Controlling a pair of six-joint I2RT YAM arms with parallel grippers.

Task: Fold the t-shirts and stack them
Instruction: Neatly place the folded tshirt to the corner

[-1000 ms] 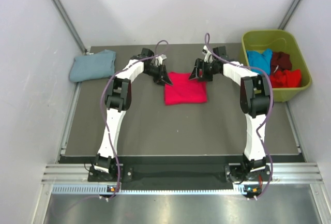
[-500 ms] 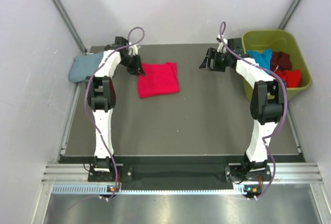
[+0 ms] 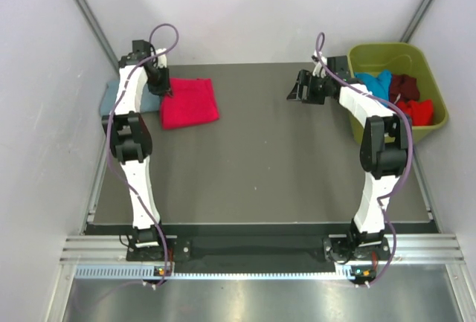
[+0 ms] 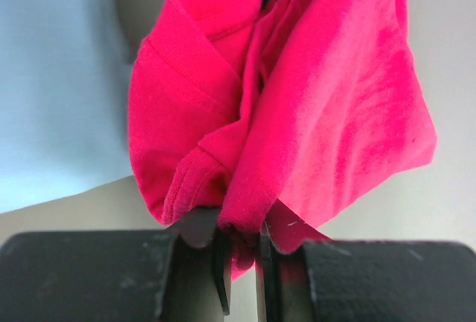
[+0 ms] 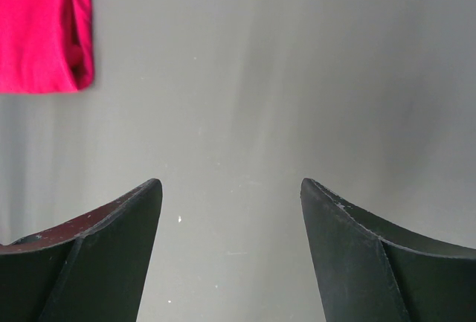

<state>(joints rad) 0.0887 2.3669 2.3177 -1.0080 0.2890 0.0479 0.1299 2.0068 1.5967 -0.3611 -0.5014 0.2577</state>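
One folded red t-shirt, upper left, pinched at edge by left gripper, just beside blue-grey t-shirt. Advice: centre over it, lower flat, then release. Right gripper wide open, empty, upper right.

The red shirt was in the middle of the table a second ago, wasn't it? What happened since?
The left gripper, shut on the red t-shirt, pulled it left from the middle of the table to the blue-grey t-shirt at the far left. The right gripper, beside that shirt a second ago, drew back right toward the green bin and is open. The blue-grey t-shirt and the bin stayed put.
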